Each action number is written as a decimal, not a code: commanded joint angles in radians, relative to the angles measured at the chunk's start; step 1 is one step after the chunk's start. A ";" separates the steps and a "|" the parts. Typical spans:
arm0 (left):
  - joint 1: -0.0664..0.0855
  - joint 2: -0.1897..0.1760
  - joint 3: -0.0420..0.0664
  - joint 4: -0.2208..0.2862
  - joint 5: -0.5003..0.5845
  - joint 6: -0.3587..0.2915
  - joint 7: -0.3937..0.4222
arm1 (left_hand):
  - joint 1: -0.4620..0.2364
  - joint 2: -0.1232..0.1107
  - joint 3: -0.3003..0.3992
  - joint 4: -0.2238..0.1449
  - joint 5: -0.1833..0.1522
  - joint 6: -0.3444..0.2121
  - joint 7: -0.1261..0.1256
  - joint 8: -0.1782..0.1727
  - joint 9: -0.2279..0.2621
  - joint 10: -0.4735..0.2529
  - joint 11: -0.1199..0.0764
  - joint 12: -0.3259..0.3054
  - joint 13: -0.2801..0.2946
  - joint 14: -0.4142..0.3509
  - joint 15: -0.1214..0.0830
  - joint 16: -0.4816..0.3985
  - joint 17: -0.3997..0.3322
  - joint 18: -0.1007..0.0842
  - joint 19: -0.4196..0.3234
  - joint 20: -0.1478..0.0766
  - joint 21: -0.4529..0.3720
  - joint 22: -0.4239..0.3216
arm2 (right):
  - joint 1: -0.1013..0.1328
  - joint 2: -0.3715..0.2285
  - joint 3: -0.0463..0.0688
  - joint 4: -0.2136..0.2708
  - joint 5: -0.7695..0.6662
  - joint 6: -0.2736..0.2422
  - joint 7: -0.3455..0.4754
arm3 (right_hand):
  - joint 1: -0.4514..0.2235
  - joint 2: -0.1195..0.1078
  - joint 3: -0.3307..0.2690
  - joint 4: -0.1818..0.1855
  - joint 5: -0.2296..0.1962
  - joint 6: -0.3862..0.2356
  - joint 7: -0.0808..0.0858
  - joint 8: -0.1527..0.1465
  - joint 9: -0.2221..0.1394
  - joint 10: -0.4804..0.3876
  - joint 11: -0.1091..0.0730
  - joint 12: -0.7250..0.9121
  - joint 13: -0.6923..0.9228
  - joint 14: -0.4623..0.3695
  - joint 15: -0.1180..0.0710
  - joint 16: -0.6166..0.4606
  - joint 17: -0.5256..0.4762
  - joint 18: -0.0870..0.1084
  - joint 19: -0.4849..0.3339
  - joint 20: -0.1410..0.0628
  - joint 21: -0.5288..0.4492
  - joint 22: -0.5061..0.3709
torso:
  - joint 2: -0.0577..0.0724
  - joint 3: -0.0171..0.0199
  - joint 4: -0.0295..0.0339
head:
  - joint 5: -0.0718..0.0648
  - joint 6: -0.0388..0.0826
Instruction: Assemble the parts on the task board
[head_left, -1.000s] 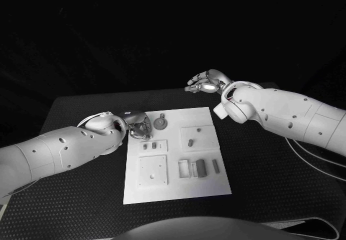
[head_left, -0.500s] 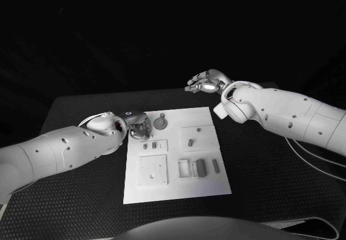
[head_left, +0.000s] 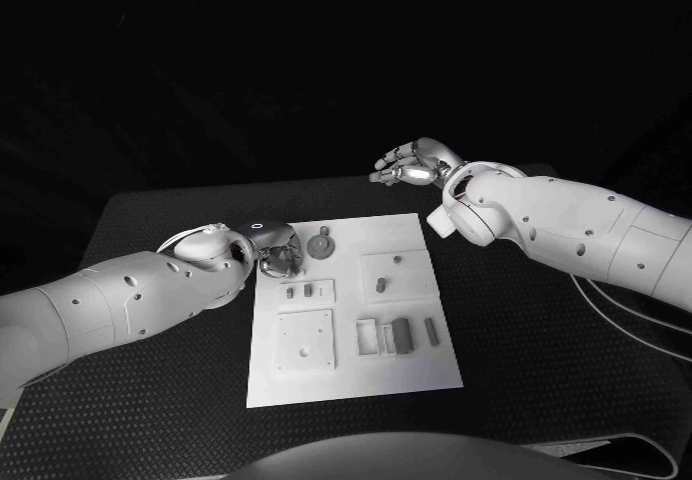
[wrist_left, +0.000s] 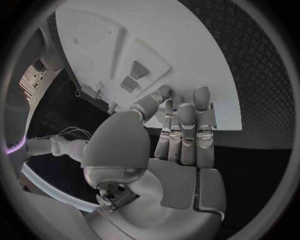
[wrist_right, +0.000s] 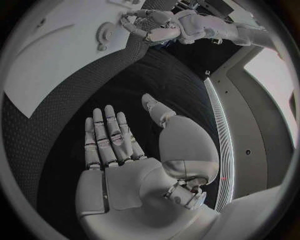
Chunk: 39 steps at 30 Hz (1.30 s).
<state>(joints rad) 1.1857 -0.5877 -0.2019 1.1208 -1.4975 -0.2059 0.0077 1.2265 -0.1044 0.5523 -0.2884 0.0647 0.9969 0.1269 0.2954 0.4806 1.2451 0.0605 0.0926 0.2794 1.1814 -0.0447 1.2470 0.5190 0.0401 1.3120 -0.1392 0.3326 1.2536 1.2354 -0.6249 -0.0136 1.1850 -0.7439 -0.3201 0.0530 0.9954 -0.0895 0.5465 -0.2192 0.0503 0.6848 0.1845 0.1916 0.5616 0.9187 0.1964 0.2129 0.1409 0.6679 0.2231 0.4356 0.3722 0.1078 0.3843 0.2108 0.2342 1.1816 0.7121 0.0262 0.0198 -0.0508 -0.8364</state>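
Since the earlier frames almost nothing differs: the left hand (head_left: 277, 255) stays at the far left corner of the white rectangular task board (head_left: 411, 375), its fingers bent down beside a small grey round part (head_left: 320, 246). Whether those fingers pinch anything is hidden from the head camera; in the wrist view they are curled towards the thumb and close together over the board's edge, so I cannot tell. The right hand (head_left: 411, 166) hovers beyond the board's far right corner, over the black textured table (head_left: 577, 400), fingers spread, holding nothing. More grey parts (head_left: 402, 335) sit in the board's near half.
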 joint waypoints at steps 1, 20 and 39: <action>-0.005 0.000 -0.005 -0.007 -0.053 0.038 -0.003 | 0.015 -0.006 0.010 -0.001 -0.003 -0.006 0.007 -0.002 -0.003 -0.010 0.007 -0.007 0.000 0.001 -0.001 -0.003 -0.003 0.055 -0.003 -0.005 -0.006 0.002 | 0.000 -0.001 0.000 0.001 -0.001 0.014 0.006 | -0.004 -0.002 -0.002 0.006 -0.002 -0.008 0.065 0.006 -0.002 0.006 0.000 -0.003 -0.002 0.005 0.003 -0.005 -0.001 -0.017 -0.007 -0.001 -0.006 0.002 | 0.000 0.0001 0.0000 | 0.000 0.000; -0.015 0.016 -0.035 -0.027 -0.178 -0.010 -0.023 | -0.027 -0.050 -0.023 0.001 0.002 -0.035 0.022 -0.015 -0.010 -0.036 0.018 -0.025 -0.006 0.004 0.009 -0.006 -0.005 0.060 -0.001 0.003 -0.013 0.009 | -0.001 -0.001 0.000 0.001 -0.001 0.017 0.005 | -0.004 -0.002 -0.002 0.007 -0.002 -0.008 0.065 0.007 -0.002 0.007 0.000 -0.004 -0.003 0.005 0.003 -0.005 -0.001 -0.017 -0.007 0.000 -0.006 0.002 | 0.000 -0.0006 0.0009 | 0.002 -0.001; -0.019 0.009 -0.035 -0.009 -0.238 -0.002 -0.061 | 0.043 0.016 0.059 0.002 0.013 0.031 -0.008 0.024 0.006 0.048 -0.011 -0.001 0.011 0.038 -0.018 0.003 -0.002 0.057 0.023 -0.010 -0.019 0.016 | -0.002 0.002 0.000 -0.001 0.000 0.022 0.005 | -0.007 -0.002 -0.004 0.011 -0.002 -0.008 0.065 0.008 -0.003 0.008 0.000 -0.004 -0.006 0.006 0.003 -0.006 -0.002 -0.017 -0.007 0.000 -0.008 0.004 | 0.000 0.0002 -0.0008 | 0.001 -0.003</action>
<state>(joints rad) 1.1866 -0.5734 -0.2236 1.1226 -1.6989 -0.2585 -0.0103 1.2434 -0.1141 0.6054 -0.2867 0.0720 1.0223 0.1160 0.3165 0.4841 1.2890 0.0491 0.0852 0.2844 1.2132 -0.0625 1.2460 0.5152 0.0372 1.3295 -0.1495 0.3184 1.2689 1.2341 -0.6240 -0.0136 1.1837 -0.7434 -0.3113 0.0525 0.9953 -0.0895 0.5435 -0.2162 0.0503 0.6848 0.1845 0.1952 0.5599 0.9187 0.1964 0.2129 0.1357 0.6679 0.2231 0.4357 0.3715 0.1079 0.3843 0.2108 0.2304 1.1836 0.7120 0.0262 0.0192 -0.0490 -0.8397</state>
